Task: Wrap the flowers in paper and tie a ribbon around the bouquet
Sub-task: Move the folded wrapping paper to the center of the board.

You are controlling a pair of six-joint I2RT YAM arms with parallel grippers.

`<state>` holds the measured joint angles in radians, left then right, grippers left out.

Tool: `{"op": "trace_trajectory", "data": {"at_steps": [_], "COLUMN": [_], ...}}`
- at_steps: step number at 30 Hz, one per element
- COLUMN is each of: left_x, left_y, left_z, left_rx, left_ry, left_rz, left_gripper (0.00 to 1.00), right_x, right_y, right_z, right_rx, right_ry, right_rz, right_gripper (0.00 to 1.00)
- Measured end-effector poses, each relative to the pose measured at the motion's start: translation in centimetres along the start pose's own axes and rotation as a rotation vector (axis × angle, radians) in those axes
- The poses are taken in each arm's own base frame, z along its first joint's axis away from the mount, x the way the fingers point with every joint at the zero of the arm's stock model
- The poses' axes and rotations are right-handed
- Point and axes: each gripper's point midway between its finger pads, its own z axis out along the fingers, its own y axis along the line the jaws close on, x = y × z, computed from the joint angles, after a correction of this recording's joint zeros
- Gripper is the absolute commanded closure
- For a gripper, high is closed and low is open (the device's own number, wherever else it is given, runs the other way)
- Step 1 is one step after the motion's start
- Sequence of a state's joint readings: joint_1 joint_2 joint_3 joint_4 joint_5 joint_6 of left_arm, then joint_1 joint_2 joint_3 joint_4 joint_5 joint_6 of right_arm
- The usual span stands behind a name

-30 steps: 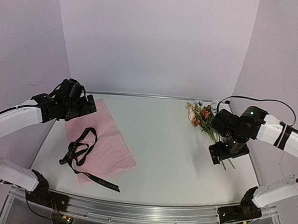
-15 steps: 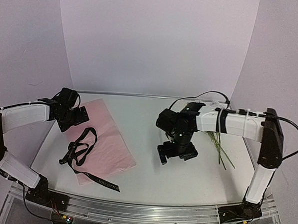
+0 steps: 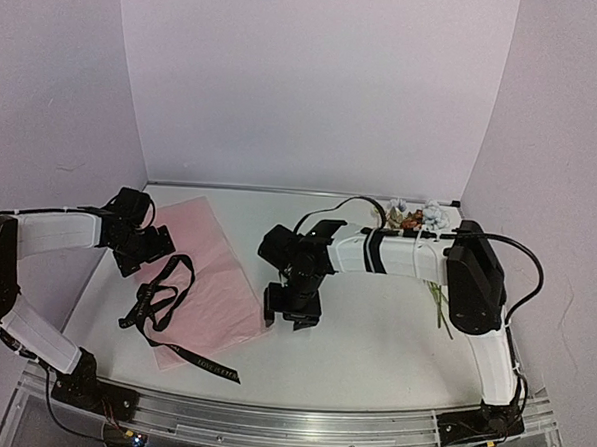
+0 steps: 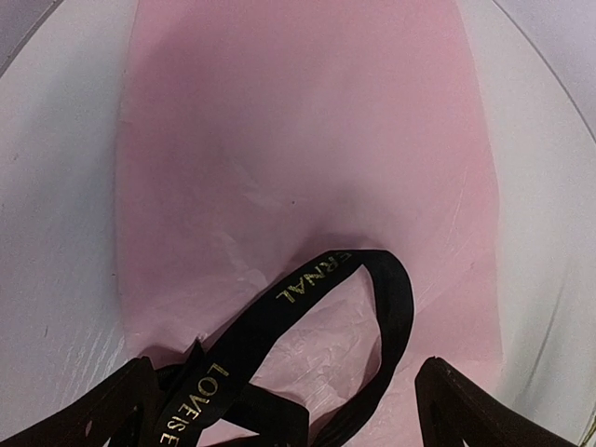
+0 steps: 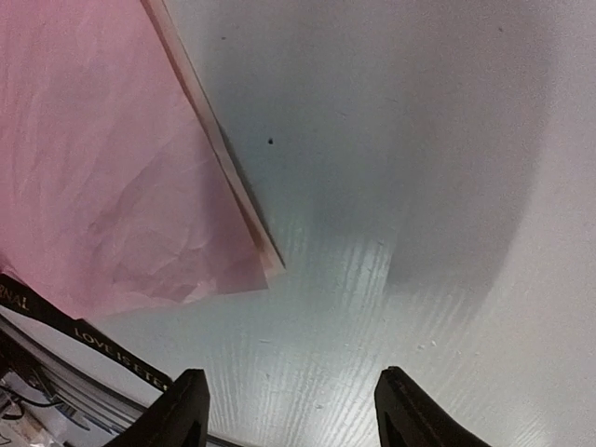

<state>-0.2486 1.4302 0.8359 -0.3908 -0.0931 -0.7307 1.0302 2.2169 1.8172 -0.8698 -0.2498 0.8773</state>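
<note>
The pale pink paper (image 3: 210, 279) lies flat on the left half of the table, with the black gold-lettered ribbon (image 3: 157, 301) looped over its near-left part. My left gripper (image 3: 140, 250) hovers open at the paper's far-left edge. In the left wrist view its open gripper (image 4: 289, 377) frames the ribbon (image 4: 391, 298) on the paper (image 4: 307, 140). My right gripper (image 3: 292, 311) stands open over bare table by the paper's right corner. The right wrist view shows that gripper (image 5: 291, 382) empty, the paper (image 5: 112, 168) and a ribbon (image 5: 102, 349) end. The flowers (image 3: 414, 217) lie at the back right, partly behind the right arm.
The white table (image 3: 373, 338) runs between pale walls at the left, back and right, with a metal rail (image 3: 268, 422) along the near edge. The right arm stretches across the table's middle, a black cable (image 3: 329, 205) arching above it. Thin green stems (image 3: 439, 306) lie under it.
The right arm has swung left from beside the flowers across the table to the paper's right corner, its jaws narrowing somewhat. The left gripper has come nearer and lower, toward the ribbon.
</note>
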Motion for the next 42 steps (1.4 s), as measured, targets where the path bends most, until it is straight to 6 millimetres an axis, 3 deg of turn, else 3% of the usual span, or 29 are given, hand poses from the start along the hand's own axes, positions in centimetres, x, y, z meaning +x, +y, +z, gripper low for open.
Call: {"op": "trace_trajectory", "data": {"at_steps": [11, 28, 34, 42], "left_x": [0.2, 0.9, 1.3, 1.2], "left_y": [0.0, 0.9, 1.3, 1.2], "left_z": [0.4, 0.9, 1.6, 1.8], "left_rx": [0.006, -0.014, -0.032, -0.03], "left_ry": [0.01, 0.027, 0.048, 0.046], "left_rz": [0.002, 0.02, 0.02, 0.019], "left_gripper": [0.0, 0.0, 0.0, 0.0], "right_x": [-0.5, -3.8, -4.0, -3.1], "right_y": [1.7, 1.9, 2.4, 1.4], "right_z": [2.2, 3.9, 4.1, 3.6], "right_rx": [-0.069, -0.193, -0.229, -0.228], "right_ry": [0.024, 0.034, 0.038, 0.029], "right_rz": [0.116, 0.281, 0.309, 0.295], "right_gripper": [0.6, 0.68, 0.67, 0.56]}}
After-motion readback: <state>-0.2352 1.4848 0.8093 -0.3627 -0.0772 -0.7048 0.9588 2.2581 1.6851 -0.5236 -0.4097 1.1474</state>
